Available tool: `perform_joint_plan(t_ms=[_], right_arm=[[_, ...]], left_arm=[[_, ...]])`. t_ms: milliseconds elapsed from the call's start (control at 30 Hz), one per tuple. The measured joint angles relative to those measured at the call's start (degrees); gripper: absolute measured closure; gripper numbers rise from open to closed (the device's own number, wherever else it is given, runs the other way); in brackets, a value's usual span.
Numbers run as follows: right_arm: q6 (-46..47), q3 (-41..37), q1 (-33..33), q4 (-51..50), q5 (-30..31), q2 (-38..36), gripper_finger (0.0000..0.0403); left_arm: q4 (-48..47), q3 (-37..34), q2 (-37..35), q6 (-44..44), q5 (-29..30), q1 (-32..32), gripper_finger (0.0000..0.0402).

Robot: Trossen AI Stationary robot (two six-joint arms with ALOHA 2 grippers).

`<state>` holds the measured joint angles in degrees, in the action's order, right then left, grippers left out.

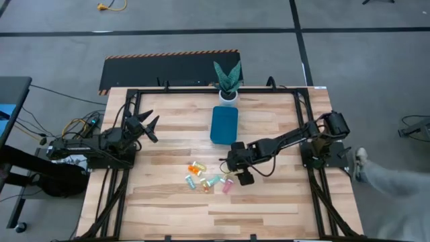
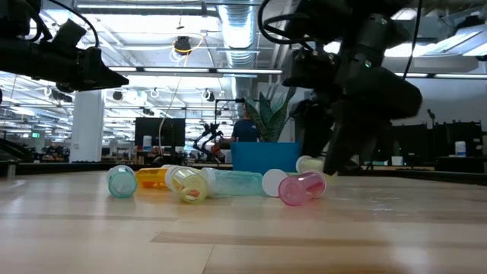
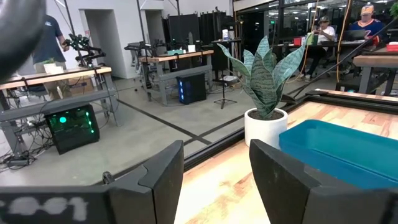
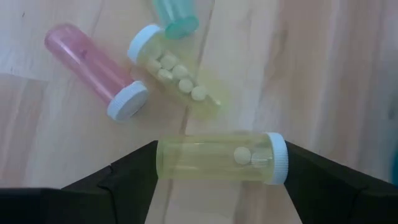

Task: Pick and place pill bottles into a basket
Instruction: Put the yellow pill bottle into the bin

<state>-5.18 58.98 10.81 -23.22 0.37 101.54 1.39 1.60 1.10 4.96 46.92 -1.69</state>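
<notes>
Several pill bottles lie on their sides in a loose cluster [image 1: 205, 178] on the wooden table, among them a pink one [image 4: 93, 68], a yellow one holding tablets [image 4: 177, 74] and a teal one [image 4: 177, 15]. My right gripper [image 4: 221, 165] is over the cluster's right end, shut on another yellow pill bottle [image 4: 211, 158]. The teal-blue basket [image 1: 224, 124] stands farther back at mid-table. My left gripper [image 1: 149, 126] waits open at the table's left, pointing level, with nothing between its fingers. My right gripper pinches the yellow bottle end to end: one finger on its flat bottom [image 4: 163, 160], the other on its white cap [image 4: 278, 158]. The fingers slant steeply down from the table's right. The bottle lies level across the gap and looks just above the tabletop.
A white pot with a green plant [image 1: 228, 81] stands just behind the basket at the table's far edge. A black frame [image 1: 201, 91] runs around the tabletop. Bare wood lies in front of the cluster, toward the near edge.
</notes>
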Motion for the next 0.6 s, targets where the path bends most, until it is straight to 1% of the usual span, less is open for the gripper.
perform_joint_plan(t_ms=[300, 600], right_arm=[[-2.4, 9.0, -4.2, -10.0, 4.4, 0.0, 0.0097], [-7.3, 18.7, -9.9, -17.4, 4.6, 0.0, 0.0097]], left_arm=[[0.0, 0.0, 0.0, 0.0, 0.0, 0.0, 0.0226], [0.0, 0.0, 0.0, 0.0, 0.0, 0.0, 0.0226]])
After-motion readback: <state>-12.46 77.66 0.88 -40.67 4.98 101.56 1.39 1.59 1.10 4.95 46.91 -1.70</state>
